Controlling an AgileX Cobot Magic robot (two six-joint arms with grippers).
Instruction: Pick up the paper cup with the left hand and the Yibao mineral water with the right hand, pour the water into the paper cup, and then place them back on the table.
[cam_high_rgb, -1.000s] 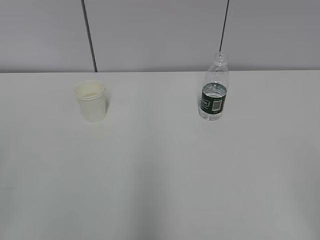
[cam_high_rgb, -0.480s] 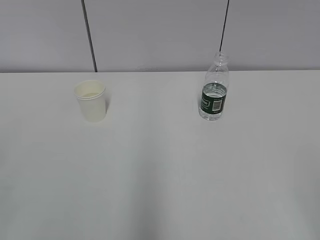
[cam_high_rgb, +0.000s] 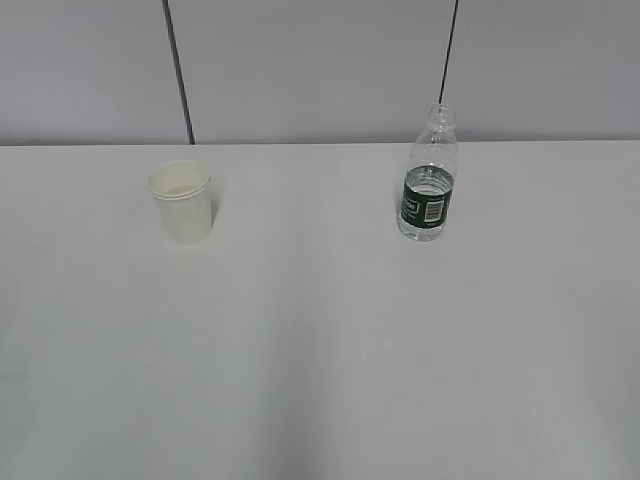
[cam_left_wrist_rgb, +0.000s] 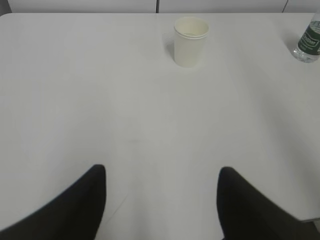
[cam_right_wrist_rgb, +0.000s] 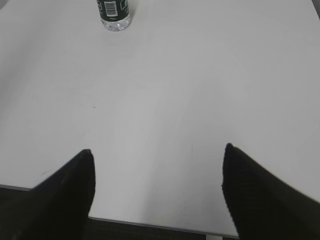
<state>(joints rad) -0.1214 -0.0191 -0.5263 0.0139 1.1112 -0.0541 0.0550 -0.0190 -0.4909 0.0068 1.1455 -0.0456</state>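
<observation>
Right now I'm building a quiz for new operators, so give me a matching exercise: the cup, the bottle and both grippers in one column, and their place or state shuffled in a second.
Column 1:
1. paper cup
2. Yibao mineral water
3. left gripper
4. right gripper

Column 2:
A. open, over the table's near edge, bottle far ahead
B. upright on the right, no cap
C. open, cup far ahead
D. upright on the left

Pairs: 1-D, 2-B, 3-C, 4-A
</observation>
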